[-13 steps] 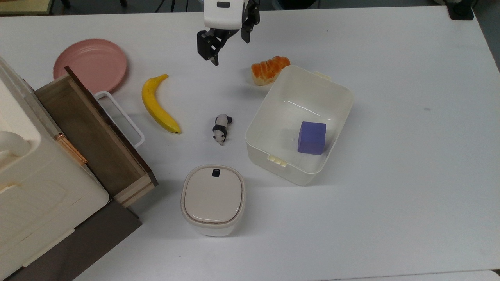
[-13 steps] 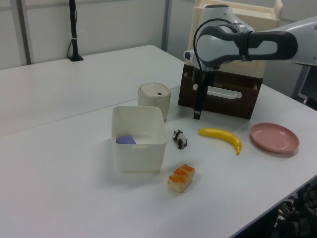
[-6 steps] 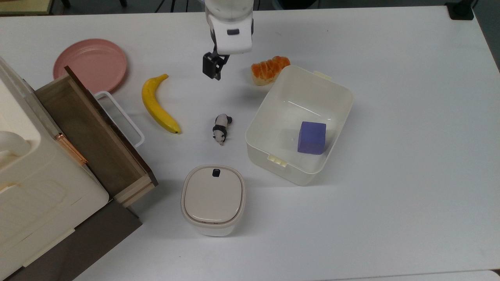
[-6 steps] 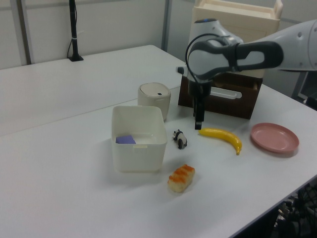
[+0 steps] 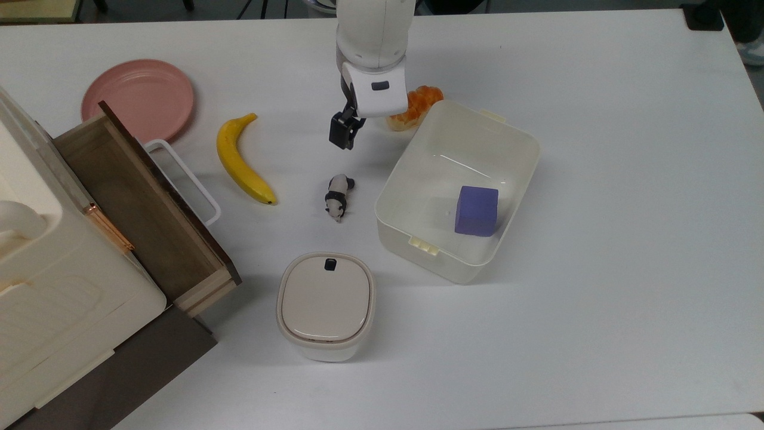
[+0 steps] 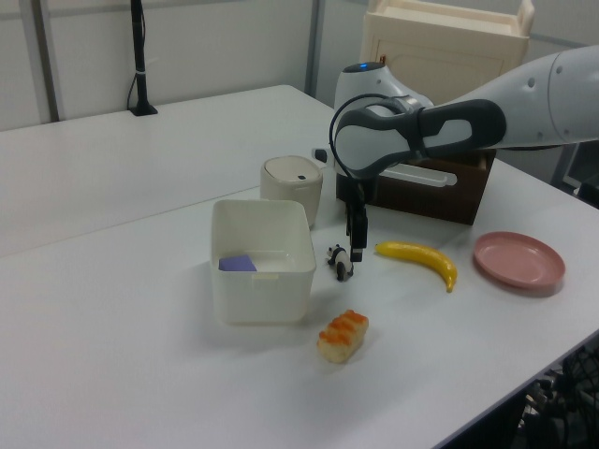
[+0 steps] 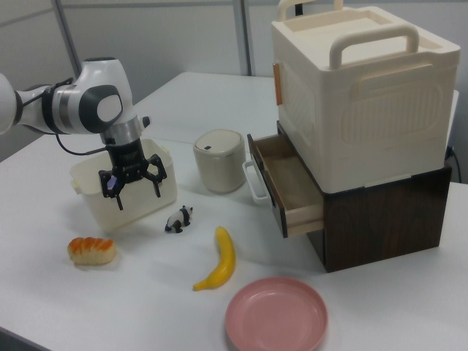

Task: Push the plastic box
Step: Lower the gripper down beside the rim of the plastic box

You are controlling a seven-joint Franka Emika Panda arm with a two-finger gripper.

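Observation:
The plastic box [image 5: 431,261] is a cream-white lidless tub right of centre in the top view, with a purple cube [image 5: 476,210] inside. My gripper [image 5: 352,128] hangs just off the box's upper-left corner, apart from it, above the table. In the right view the gripper [image 7: 137,193] stands open, fingers spread, in front of the box [image 7: 89,206]. The left view puts the gripper [image 6: 356,251] to the right of the box [image 6: 262,297], low over a panda figurine [image 6: 341,263].
A panda figurine [image 5: 338,197], a banana [image 5: 242,161] and a pink plate [image 5: 138,98] lie left of the box. A bread piece [image 5: 425,95] lies near the box's far corner. A beige-lidded container [image 5: 325,304] stands near the front. A cabinet with an open drawer [image 5: 137,203] fills the left.
The gripper has moved down and to the right in the top view, dropping closer to the table and nearer the box and panda. The box and other objects have not moved.

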